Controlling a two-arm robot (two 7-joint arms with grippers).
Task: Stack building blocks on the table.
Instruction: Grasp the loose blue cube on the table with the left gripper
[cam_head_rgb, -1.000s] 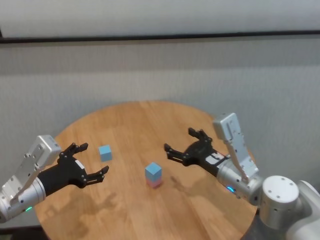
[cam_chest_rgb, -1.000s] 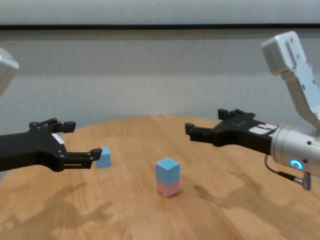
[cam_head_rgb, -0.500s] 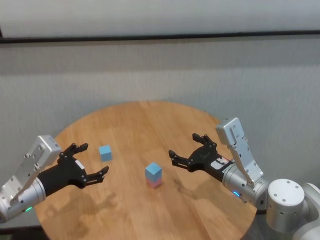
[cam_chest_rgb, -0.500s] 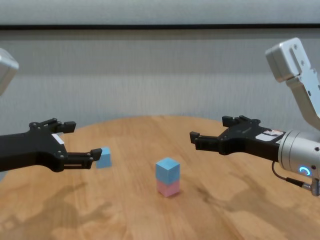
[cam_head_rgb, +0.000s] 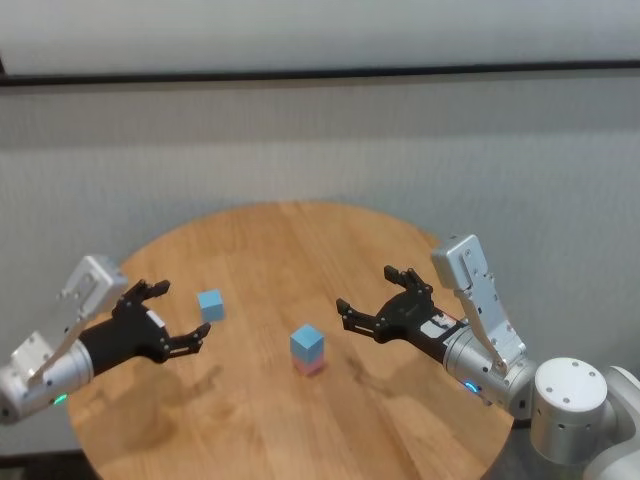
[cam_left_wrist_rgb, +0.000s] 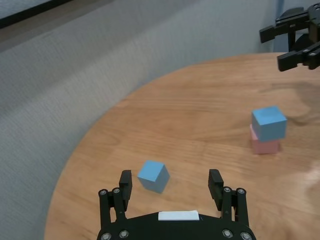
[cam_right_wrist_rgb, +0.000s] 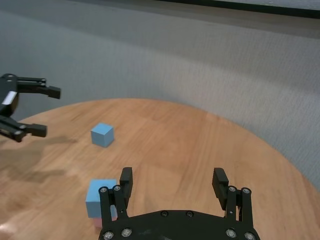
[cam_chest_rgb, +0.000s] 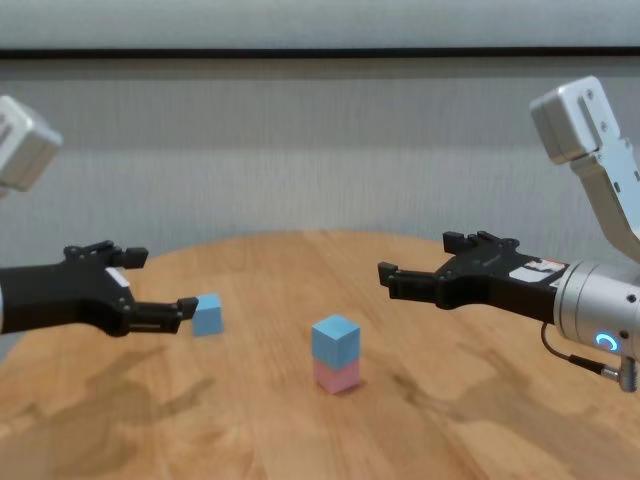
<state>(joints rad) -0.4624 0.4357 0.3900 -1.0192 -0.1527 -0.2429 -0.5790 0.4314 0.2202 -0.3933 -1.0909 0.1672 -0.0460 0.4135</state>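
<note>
Table (cam_head_rgb: 270, 240): round, light wood with visible grain, carrying all three blocks; grey wall (cam_head_rgb: 320, 140) behind it.

Right arm (cam_chest_rgb: 600, 250): reaches in from the robot's right, held above the wood. Right gripper (cam_head_rgb: 378, 303) has its jaws spread wide and holds nothing. It hangs clear of the surface, fingertips aimed toward the table's middle.

Left arm (cam_head_rgb: 50, 350): reaches in from the robot's left, also above the wood. Left gripper (cam_head_rgb: 175, 316) is likewise spread wide and empty, fingertips aimed inward, facing the right gripper across the table.

Stack (cam_head_rgb: 307, 350): two blocks, a blue block (cam_head_rgb: 307, 341) set squarely on the pink block (cam_head_rgb: 309, 366). It sits between the two grippers, nearer the right one, below and just ahead of the right fingertips and apart from them. In the right wrist view the stack (cam_right_wrist_rgb: 101, 201) shows beside one finger, partly hidden by it, with no contact visible. In the left wrist view it (cam_left_wrist_rgb: 267, 130) lies well beyond the left fingertips.

Loose blue block (cam_head_rgb: 210, 305): alone on the wood, just ahead of the left gripper's fingertips. In the left wrist view it (cam_left_wrist_rgb: 153, 176) lies between the lines of the two fingers, slightly turned, beyond their tips and untouched. From the right gripper it lies well off, past the stack (cam_right_wrist_rgb: 102, 134).
</note>
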